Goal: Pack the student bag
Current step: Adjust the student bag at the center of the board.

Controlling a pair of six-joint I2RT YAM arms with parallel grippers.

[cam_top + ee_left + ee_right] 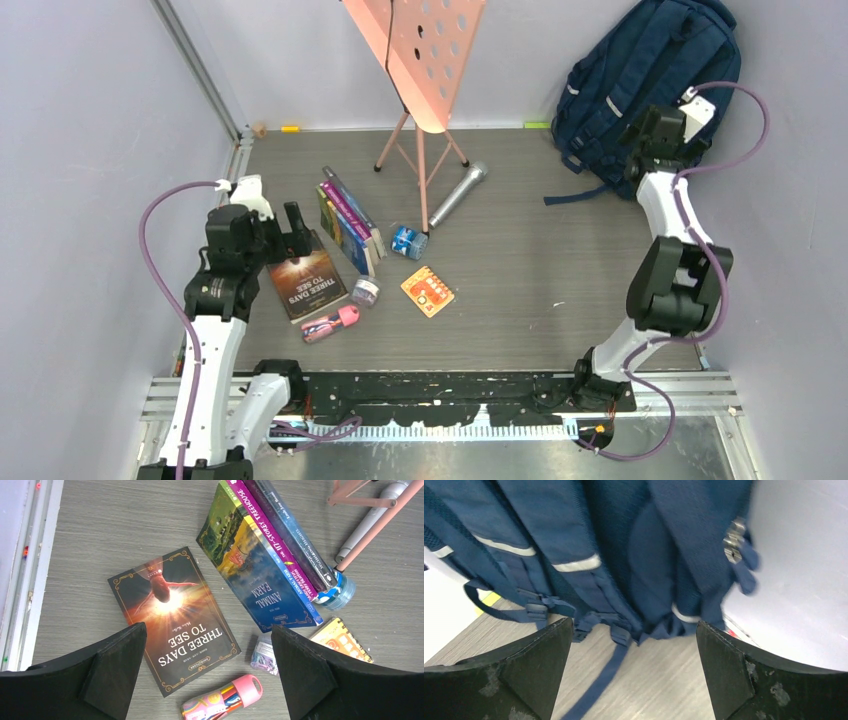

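Listing by view, with places taken from the pink stand (420, 60) at the back of the counter (540, 260).

Top view:
- The student bag (650, 75) shows whole. It is navy and stands well to the right of the stand, in the far right corner.
- It sits base down on the counter with its top leaning on the back wall, so its long axis runs up the wall. A loose strap trails along the counter toward the stand.
- A silver microphone (458, 195) lies just right of the stand's feet.
- The right end effector (645, 140) is at the bag's lower edge. The left end effector (285, 235) is well left of the stand.

Right wrist view:
- Close detail of the bag (614, 545): padded straps, grey stripes, buckles, and the lower hem meeting the counter.
- The right end effector (634, 625) has its jaws spread wide, empty, just short of the fabric.

Left wrist view:
- Titles are legible. "Three Days to See" (175, 620) lies flat, front-left of the stand.
- A row of books (265, 565) stands on edge nearer the stand's feet.
- Also in view are a pink pencil case (222, 700), a small clip jar (264, 652), an orange notebook (342, 640) and a clear jar with a blue label (340, 592).
- The left end effector (207, 630) is wide open, holding nothing, above the flat book.
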